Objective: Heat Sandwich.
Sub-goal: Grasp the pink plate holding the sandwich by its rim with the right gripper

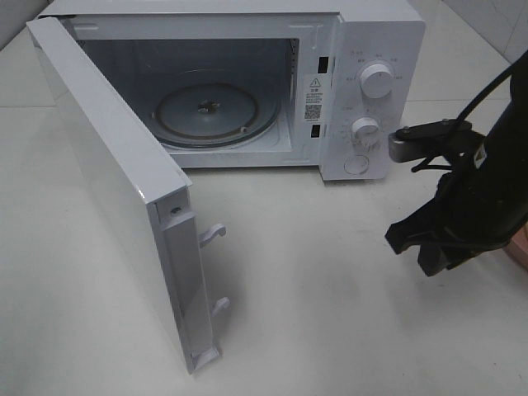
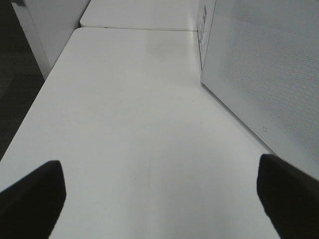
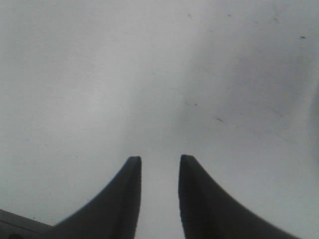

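Microwave: white boxy microwave oven, upright across the upper half of the high view.
Door: flat white door, swung wide open toward the lower left; two white latch hooks stick out of its free edge.
Door face: dotted mesh panel at the right of the left wrist view.
Cavity: round glass turntable lying flat.
Controls: two white round knobs on the right panel.

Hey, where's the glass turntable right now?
In the exterior high view, the glass turntable sits inside the open microwave, on its floor, left of the control knobs.

Left pincer wide; right pincer narrowly parted
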Controlling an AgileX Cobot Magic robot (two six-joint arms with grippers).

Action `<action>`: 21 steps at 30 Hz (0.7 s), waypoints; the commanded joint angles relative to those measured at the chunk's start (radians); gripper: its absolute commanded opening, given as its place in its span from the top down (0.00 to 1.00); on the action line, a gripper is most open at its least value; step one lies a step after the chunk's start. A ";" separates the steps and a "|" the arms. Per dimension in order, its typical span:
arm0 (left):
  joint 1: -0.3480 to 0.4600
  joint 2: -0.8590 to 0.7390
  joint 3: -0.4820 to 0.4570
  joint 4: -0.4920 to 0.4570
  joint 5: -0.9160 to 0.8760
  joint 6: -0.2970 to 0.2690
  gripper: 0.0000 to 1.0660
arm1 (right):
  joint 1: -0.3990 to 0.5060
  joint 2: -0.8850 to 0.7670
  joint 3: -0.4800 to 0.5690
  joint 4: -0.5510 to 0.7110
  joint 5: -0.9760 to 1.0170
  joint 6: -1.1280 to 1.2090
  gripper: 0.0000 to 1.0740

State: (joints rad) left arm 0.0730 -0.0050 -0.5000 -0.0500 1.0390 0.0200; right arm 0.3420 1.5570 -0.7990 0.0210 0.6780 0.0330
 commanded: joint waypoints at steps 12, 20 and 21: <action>0.003 -0.025 0.004 -0.006 -0.003 -0.002 0.08 | -0.210 -0.008 -0.108 -0.146 0.114 -0.008 0.05; 0.003 -0.025 0.004 -0.006 -0.003 -0.002 0.08 | -0.302 0.000 -0.110 -0.176 0.068 -0.008 0.07; 0.003 -0.025 0.004 -0.006 -0.003 -0.002 0.08 | -0.319 0.010 -0.110 -0.177 0.052 -0.008 0.07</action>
State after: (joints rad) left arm 0.0730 -0.0050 -0.5000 -0.0500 1.0390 0.0200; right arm 0.0390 1.5600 -0.9050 -0.1510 0.7460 0.0310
